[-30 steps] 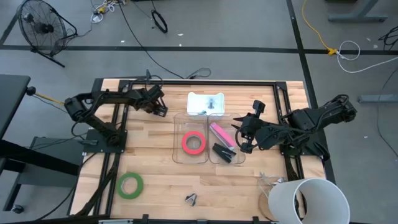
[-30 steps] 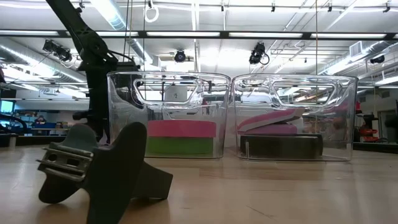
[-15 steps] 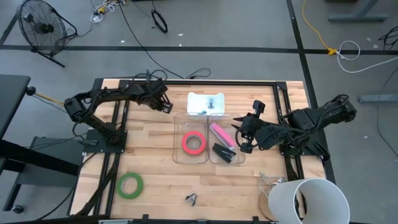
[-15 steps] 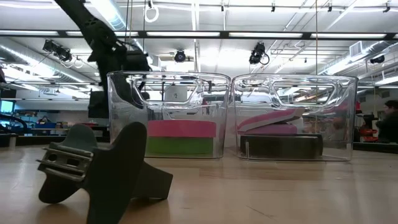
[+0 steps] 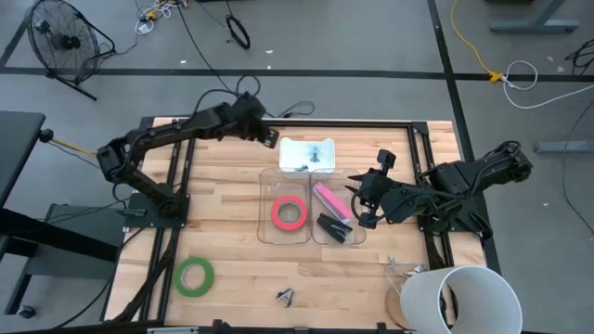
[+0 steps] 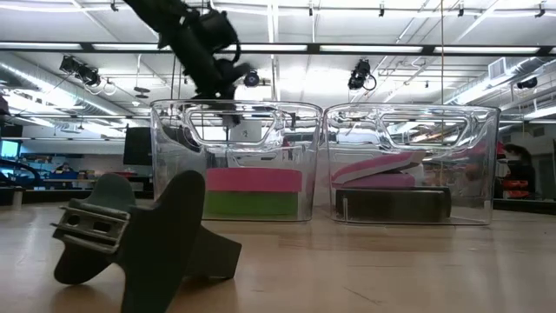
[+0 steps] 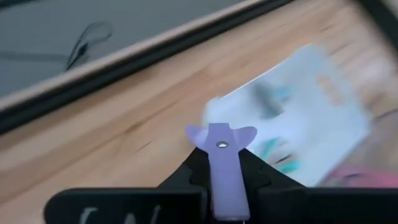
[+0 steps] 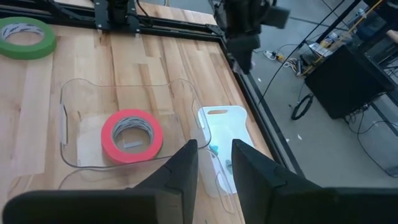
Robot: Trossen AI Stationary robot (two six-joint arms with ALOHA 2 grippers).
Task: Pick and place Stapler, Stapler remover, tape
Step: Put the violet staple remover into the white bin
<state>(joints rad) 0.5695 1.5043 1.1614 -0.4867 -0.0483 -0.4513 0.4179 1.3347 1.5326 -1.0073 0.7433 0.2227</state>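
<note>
The left claw (image 7: 227,163), pinching a lilac staple remover (image 7: 222,163), hung over the far counter (image 5: 223,199) beside a white blister pack (image 5: 307,154); a steady carry should reach the clear bins (image 5: 311,220). The right claw (image 5: 363,199) stood parted.

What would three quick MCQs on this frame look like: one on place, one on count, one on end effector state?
1. Where does the red tape roll lie?
A. in the left clear plastic bin
B. on the bare wood
C. on the white packet

2. How many tape rolls show from above?
A. one
B. two
C. three

3. What is the left end effector doing?
A. open and empty
B. shut on the purple staple remover
C. holding the green tape roll

Answers: 1 A, the red roll sits inside the bin's walls. 2 B, one red, one green. 3 B, the left wrist view shows the purple piece clamped between the fingers.
</note>
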